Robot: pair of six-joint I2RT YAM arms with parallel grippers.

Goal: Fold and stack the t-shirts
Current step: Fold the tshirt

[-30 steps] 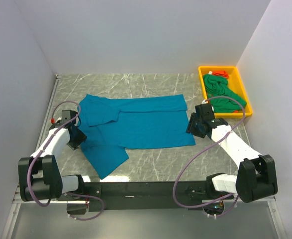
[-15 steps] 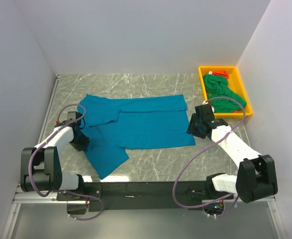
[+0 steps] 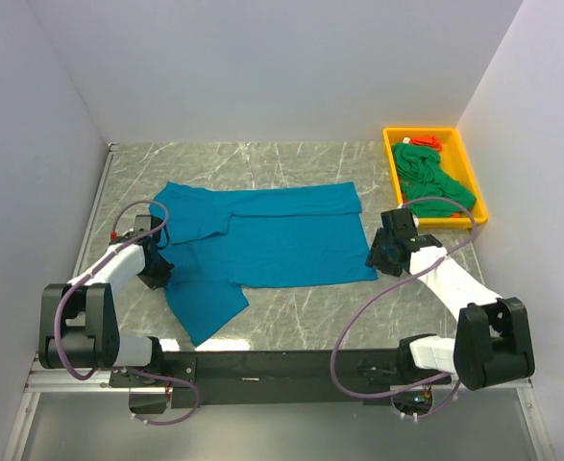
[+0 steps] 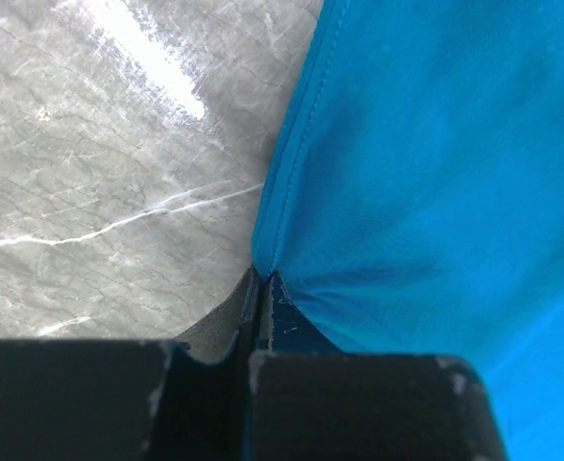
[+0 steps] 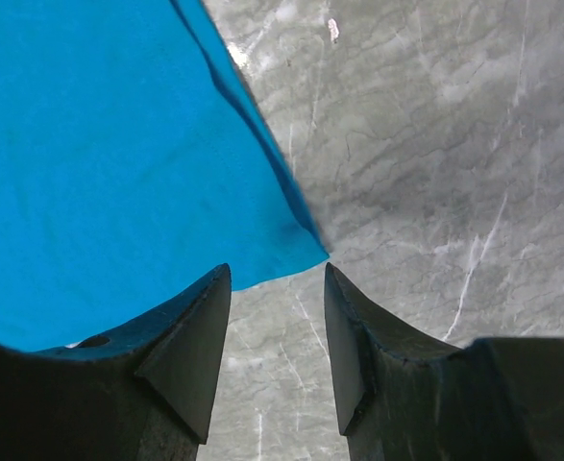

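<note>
Left wrist view is where the grip can be checked: the left gripper is seen clamped shut on the stitched edge of the teal-blue t-shirt, with just a small tuck of cloth pinched between the fingers. From the top view the shirt is found spread flat in the middle of the tabletop, one sleeve sticking out toward 7 o'clock, and that pinch is made at roughly 9 o'clock on the cloth. The right gripper is being lowered with its jaws apart, straddling the shirt's corner at about 4 o'clock, nothing held yet. The green t-shirt and the red-orange piece are bunched in the yellow bin at 2 o'clock, well apart from all this.

So a fold is probably being set up, with both ends of the near edge meant to be grabbed. For it to be done well, the right jaws should be dropped onto the tabletop and closed past the corner tip, since only the very point sits between them and could easily be missed. The left bite looks thin too, so the lift should be kept slow and both sides raised together, otherwise the cloth may be pulled out or the fold skewed.
</note>
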